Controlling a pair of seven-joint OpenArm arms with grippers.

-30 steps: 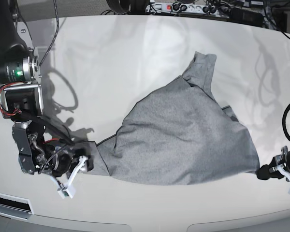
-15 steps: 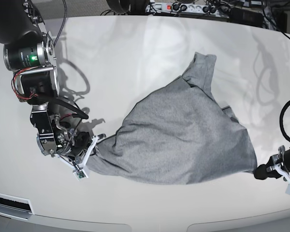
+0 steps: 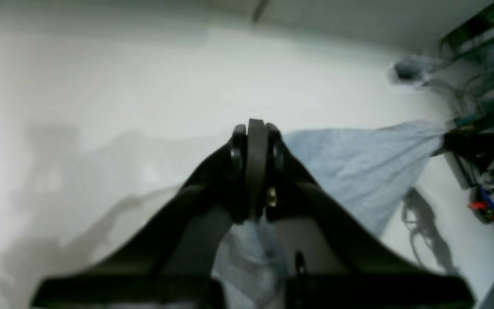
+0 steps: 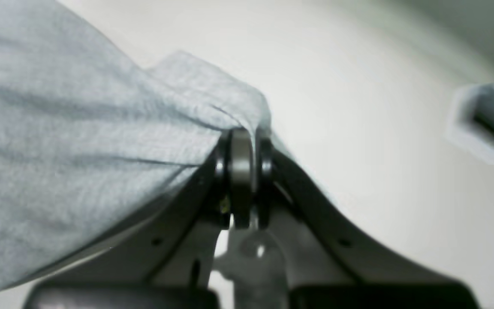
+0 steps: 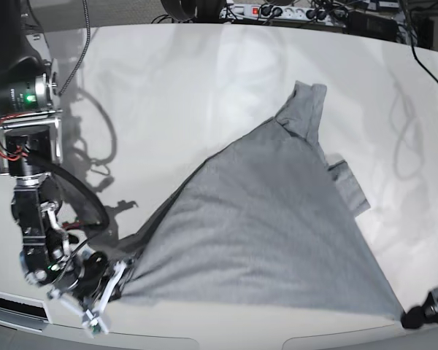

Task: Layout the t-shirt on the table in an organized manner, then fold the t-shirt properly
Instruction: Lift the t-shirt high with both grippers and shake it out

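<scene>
I am pinching the t-shirt [image 5: 277, 233] hem corners with my left gripper [image 5: 416, 318] and right gripper [image 5: 117, 281] over the table [image 5: 204, 87] (overstretching could be yanking fabric free).

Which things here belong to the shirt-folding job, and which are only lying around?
Job:
- t-shirt
- table
- left hand, shut on the shirt
- right hand, shut on the shirt

Lying about:
- power strip
- cables

Heather-grey t-shirt [image 5: 270, 226] on glossy white table [image 5: 168, 87].
</scene>
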